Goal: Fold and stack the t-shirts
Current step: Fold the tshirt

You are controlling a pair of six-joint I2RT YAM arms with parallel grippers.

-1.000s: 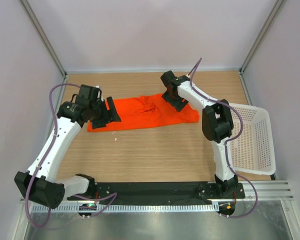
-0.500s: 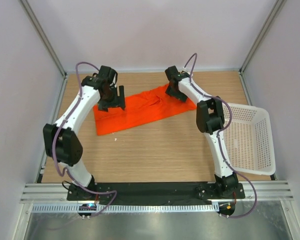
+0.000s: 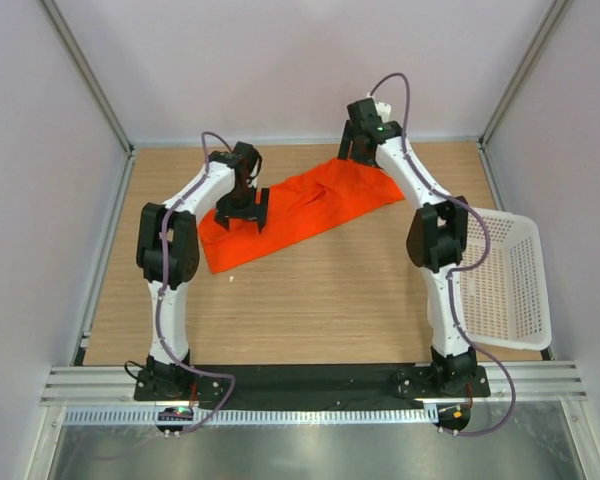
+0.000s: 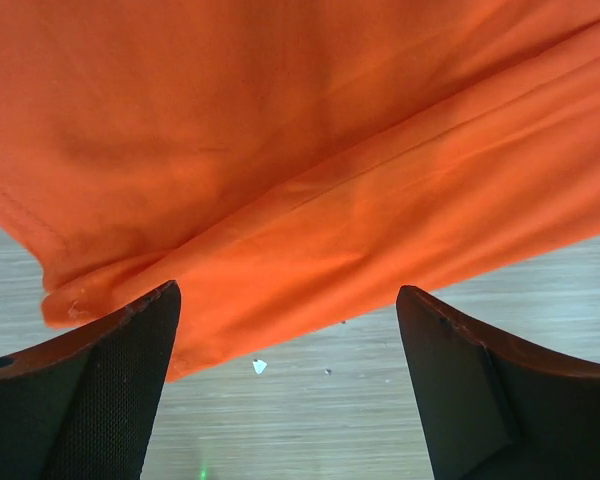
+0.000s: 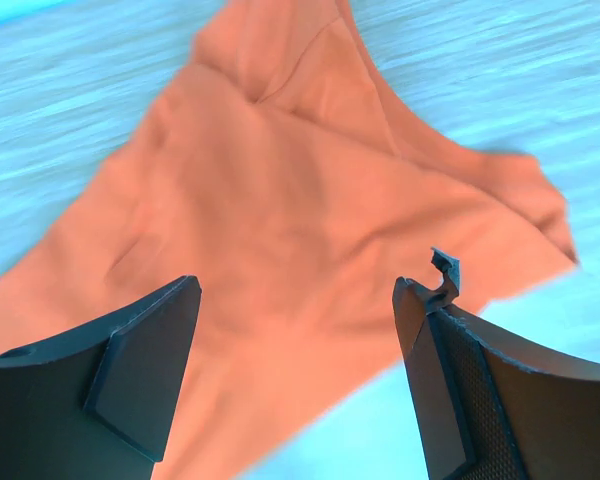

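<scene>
The orange-red t-shirt [image 3: 305,205] lies folded into a long strip. It runs diagonally on the wooden table, from the near left to the far right. My left gripper [image 3: 245,220] hovers open over its left end. In the left wrist view the shirt's [image 4: 310,150] near hem lies just beyond the gripper [image 4: 288,295], and nothing is between the fingers. My right gripper [image 3: 357,152] is open above the shirt's far right end. In the right wrist view the shirt [image 5: 280,200] lies spread below the gripper [image 5: 297,290], which holds nothing.
A white lattice basket [image 3: 528,270] stands tilted at the right edge of the table. A tiny white scrap [image 3: 231,277] lies on the wood near the shirt's left end and also shows in the left wrist view [image 4: 260,367]. White walls close in the back and sides.
The shirt has turned from lying level to a diagonal, its right end now farther back. Both arms swung toward the back; the left gripper moved right over the shirt's left end.
</scene>
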